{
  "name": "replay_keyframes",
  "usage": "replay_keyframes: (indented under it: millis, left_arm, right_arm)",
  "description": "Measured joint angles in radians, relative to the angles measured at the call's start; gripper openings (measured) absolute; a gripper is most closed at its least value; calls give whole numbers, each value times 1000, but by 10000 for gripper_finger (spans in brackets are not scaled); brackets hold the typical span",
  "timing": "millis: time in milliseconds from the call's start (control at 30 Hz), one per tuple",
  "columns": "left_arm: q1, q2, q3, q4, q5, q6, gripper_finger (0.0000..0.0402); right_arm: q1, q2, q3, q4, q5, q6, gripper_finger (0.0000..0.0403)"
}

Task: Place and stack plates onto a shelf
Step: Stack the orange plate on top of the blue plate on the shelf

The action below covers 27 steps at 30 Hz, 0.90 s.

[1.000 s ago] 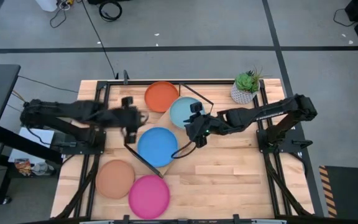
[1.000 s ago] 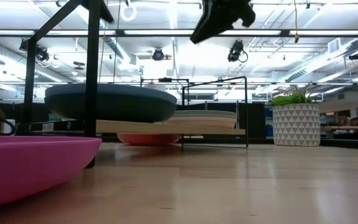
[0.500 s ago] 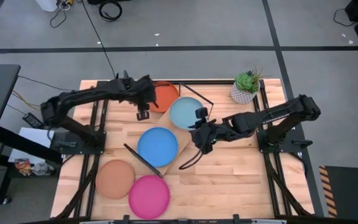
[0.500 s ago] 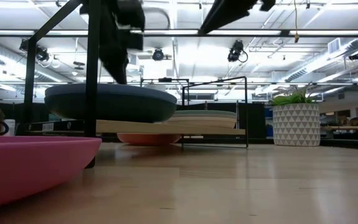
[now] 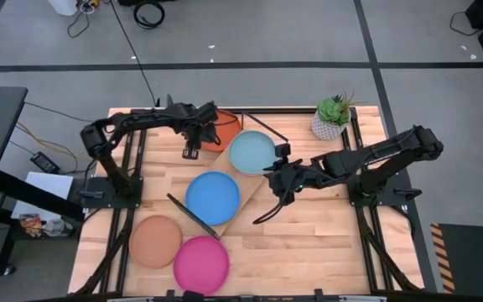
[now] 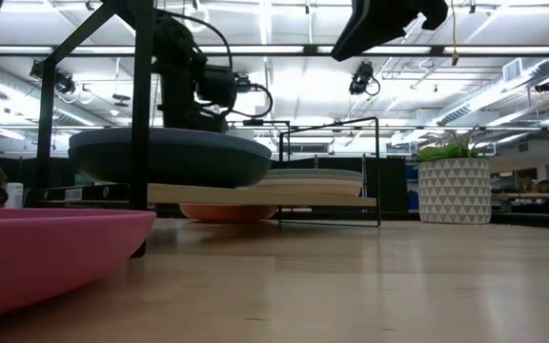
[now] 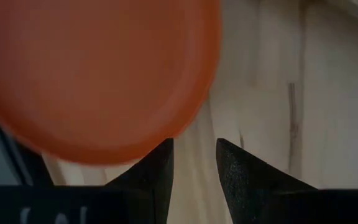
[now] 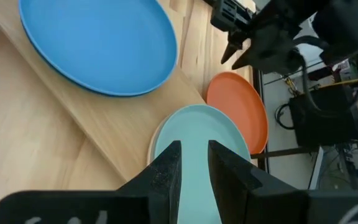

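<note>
The shelf point(image 5: 240, 195), a pale board with black wire ends, lies slantwise mid-table. On it rest the blue plate point(image 5: 212, 197) and the light teal plate point(image 5: 251, 151), which tops a cream one point(image 8: 154, 146). The orange plate point(image 5: 220, 127) lies flat on the table by the far edge. The tan plate point(image 5: 155, 241) and pink plate point(image 5: 200, 264) lie near the front. My left gripper point(image 5: 203, 134) hovers at the orange plate's point(image 7: 98, 74) near-left rim, narrowly open. My right gripper point(image 5: 272, 171) hangs just right of the light teal plate point(image 8: 197, 134), narrowly open and holding nothing.
A potted plant point(image 5: 334, 117) stands at the far right corner. Black arm frames run along both side edges of the table. Bare planks point(image 5: 309, 235) lie on the near right. In the low view the pink plate point(image 6: 46, 248) fills the near left.
My left gripper has swung from beside the blue plate toward the far edge and now stands at the orange plate. My right gripper has drawn back toward the table's right, away from the light teal plate. The plates have kept their places.
</note>
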Motion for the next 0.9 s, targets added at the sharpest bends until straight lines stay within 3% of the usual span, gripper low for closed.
replay_keyframes:
  millis: [267, 633, 733, 900]
  left_arm:
    - [1, 75, 0, 49, -16, 251, 128]
    - [25, 185, 1, 107, -159, 271, 126]
    - [22, 202, 4, 107, -182, 300, 102]
    - [-5, 195, 3, 101, -215, 307, 26]
  right_arm:
    - [1, -62, -39, 24, 0, 20, 85]
    - [3, -94, -39, 45, -1, 7, 85]
    - [3, -90, -39, 51, -2, 6, 85]
    - [3, -89, -39, 51, -7, 6, 85]
